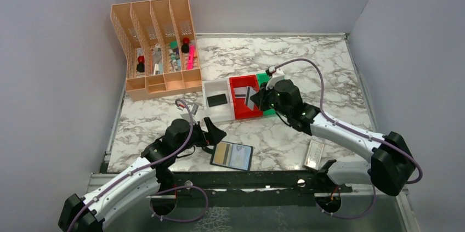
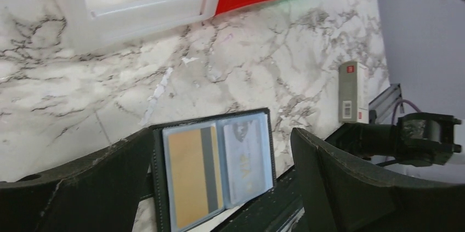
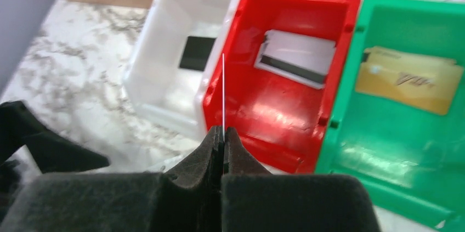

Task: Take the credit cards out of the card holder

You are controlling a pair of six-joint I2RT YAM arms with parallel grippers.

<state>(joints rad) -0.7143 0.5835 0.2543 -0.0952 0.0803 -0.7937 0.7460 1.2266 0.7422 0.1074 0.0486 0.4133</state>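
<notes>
The card holder [image 1: 232,156] [image 2: 216,169] lies open near the table's front edge. Its see-through pockets hold a gold credit card [image 2: 189,176] and a whitish one [image 2: 248,156]. My left gripper [image 1: 215,133] [image 2: 222,132] hangs open just left of and above it, a finger on each side, touching nothing. My right gripper [image 1: 259,99] [image 3: 224,129] is shut on a thin credit card [image 3: 224,89] seen edge-on, held upright over the near wall of the red bin [image 3: 257,111]. A black card [image 3: 197,52] lies in the white bin [image 3: 164,95], a white striped card [image 3: 296,56] in the red bin, and a gold card [image 3: 408,78] in the green bin [image 3: 384,155].
An orange desk organizer [image 1: 159,45] with pens and small items stands at the back left. A small whitish case with a red mark [image 1: 314,153] [image 2: 352,92] lies near the front edge, right of the card holder. Grey walls close in both sides.
</notes>
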